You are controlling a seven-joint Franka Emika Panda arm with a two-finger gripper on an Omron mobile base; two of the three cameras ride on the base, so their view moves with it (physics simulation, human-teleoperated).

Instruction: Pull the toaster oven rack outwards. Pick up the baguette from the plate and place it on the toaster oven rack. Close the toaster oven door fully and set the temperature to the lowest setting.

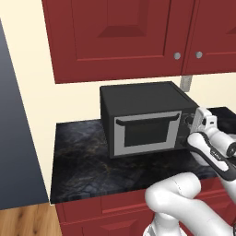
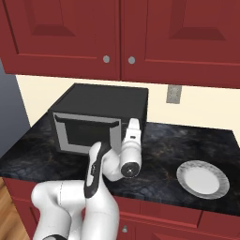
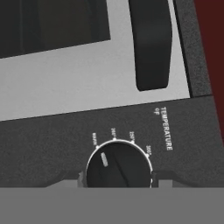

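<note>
The dark marble counter [image 1: 83,161] carries the toaster oven [image 1: 145,117], its door [image 1: 146,132] closed. The gripper [image 3: 117,180] sits clamped on the temperature knob [image 3: 118,164]; a white plate [image 2: 203,179] lies right.

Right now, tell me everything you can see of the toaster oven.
The toaster oven is a boxy matte-black unit standing upright on the dark marbled counter, below the red cabinets. Its silver-grey door is closed, with a dark window and a dark handle bar along the top edge. A narrow black panel beside the door carries a round black knob labelled TEMPERATURE, its pointer mark near the warm end. The gripper sits right at that panel; whether it touches the knob is unclear.
</note>
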